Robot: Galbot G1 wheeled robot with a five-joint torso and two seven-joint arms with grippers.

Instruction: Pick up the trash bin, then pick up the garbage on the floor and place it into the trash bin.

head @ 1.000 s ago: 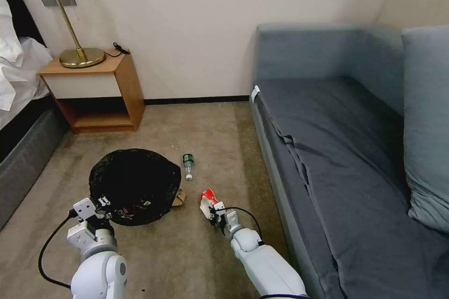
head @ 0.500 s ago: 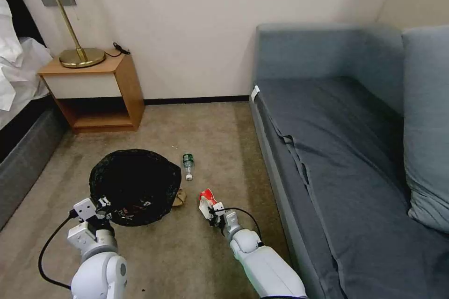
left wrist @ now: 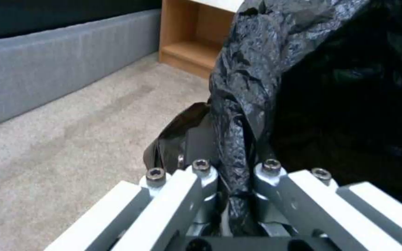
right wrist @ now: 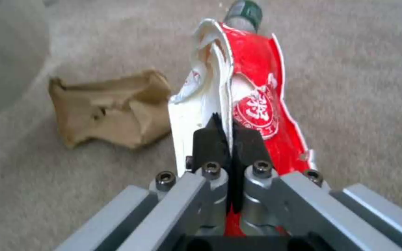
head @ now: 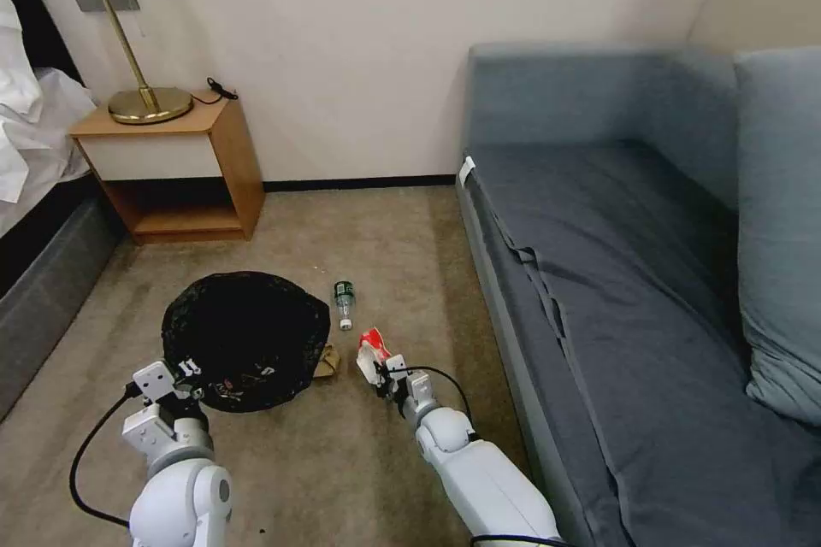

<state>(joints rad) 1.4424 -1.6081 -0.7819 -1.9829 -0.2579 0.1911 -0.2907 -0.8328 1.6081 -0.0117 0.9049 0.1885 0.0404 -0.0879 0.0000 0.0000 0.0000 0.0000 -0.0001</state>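
The trash bin [head: 246,338], lined with a crinkled black bag [left wrist: 243,87], hangs low over the carpet at the left. My left gripper [head: 190,376] is shut on its near rim; the bag fold is pinched between the fingers [left wrist: 201,174]. My right gripper [head: 383,372] is shut on the red-and-white packet [head: 369,352], which stands up from the pads [right wrist: 210,143] as a folded packet [right wrist: 252,104]. A crumpled tan paper bag [head: 327,361] lies beside the bin, and shows as a tan bag [right wrist: 112,108] next to the packet. A small clear bottle [head: 344,302] with a green label lies farther off.
A grey sofa [head: 633,291] runs along the right side. A wooden nightstand [head: 175,171] with a brass lamp [head: 128,43] stands at the back left against the wall. A bed base [head: 43,282] borders the left. Open carpet [head: 325,461] lies between my arms.
My right gripper has lifted the red-and-white packet and carried it slightly leftward toward the bin. The left gripper and bin have hardly moved.
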